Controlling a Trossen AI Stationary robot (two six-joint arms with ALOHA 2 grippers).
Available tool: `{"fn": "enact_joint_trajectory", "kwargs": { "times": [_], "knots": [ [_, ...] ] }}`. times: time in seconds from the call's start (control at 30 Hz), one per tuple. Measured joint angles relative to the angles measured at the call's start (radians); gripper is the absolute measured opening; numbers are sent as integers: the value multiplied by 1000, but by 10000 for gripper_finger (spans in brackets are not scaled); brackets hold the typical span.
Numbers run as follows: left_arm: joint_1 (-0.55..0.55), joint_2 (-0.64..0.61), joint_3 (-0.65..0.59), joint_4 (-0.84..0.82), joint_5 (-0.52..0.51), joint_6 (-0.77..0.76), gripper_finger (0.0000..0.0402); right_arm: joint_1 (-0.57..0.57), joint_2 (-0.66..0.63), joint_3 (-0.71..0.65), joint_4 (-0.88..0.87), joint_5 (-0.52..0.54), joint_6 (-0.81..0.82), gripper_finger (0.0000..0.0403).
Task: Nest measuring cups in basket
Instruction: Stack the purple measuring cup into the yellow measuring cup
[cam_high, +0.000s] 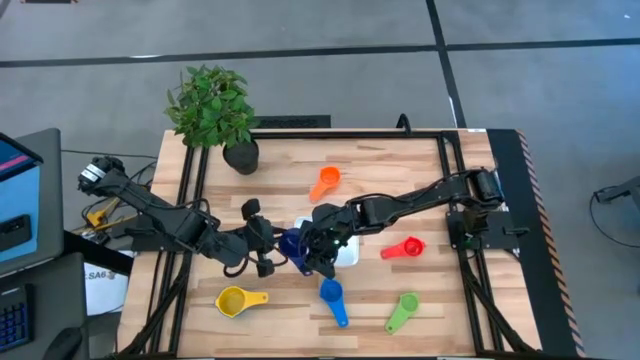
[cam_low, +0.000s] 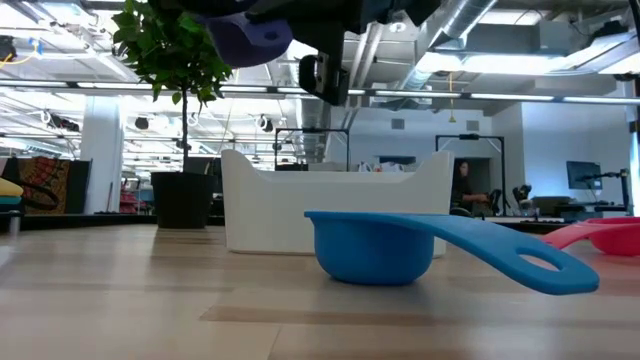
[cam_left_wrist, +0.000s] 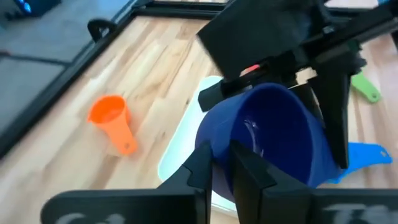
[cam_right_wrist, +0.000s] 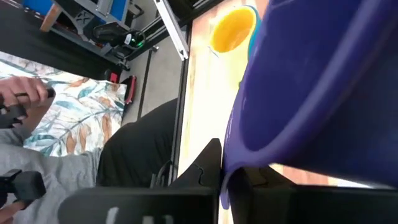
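High view: my left claw (cam_high: 268, 250) and right claw (cam_high: 318, 252) meet at bench (cam_high: 400, 170) centre, both on the dark blue cup (cam_high: 293, 244), held at the 9 o'clock edge of the white basket (cam_high: 346, 254). Orange cup (cam_high: 325, 181) lies at 12 o'clock of the basket, red cup (cam_high: 404, 248) at 3, blue cup (cam_high: 332, 296) at 6, green cup (cam_high: 402, 311) toward 5, yellow cup (cam_high: 236, 300) toward 8.

Low view: the dark blue cup hangs above the basket's left end, clear of it; the blue cup sits upright in front.

Left wrist view: my left fingers (cam_left_wrist: 202, 171) are pinched on the dark blue cup's rim — bowl facing the camera, basket beneath.

Right wrist view: my right fingers (cam_right_wrist: 208, 165) are closed on the cup's thin wall edge.

Handling: I judge the cups light, stiff, smooth plastic — likely slippery. The rim or flat handle seems the best hold; a hard squeeze may flex the wall.
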Motion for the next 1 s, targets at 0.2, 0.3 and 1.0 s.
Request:
{"fn": "enact_joint_trajectory", "kwargs": {
  "times": [0.2, 0.3, 1.0],
  "knots": [
    [-32, -6, -1, -32, 11, -201, 22, 3, 0, 8, -9, -8, -38, 48],
    [-54, -20, -6, -124, 48, -356, 16, 8, -4, 10, -18, 7, -58, 67],
    [-459, 15, -3, -490, 144, -1644, 17, 35, -260, -129, -186, 227, -210, 225]
  ]
}}
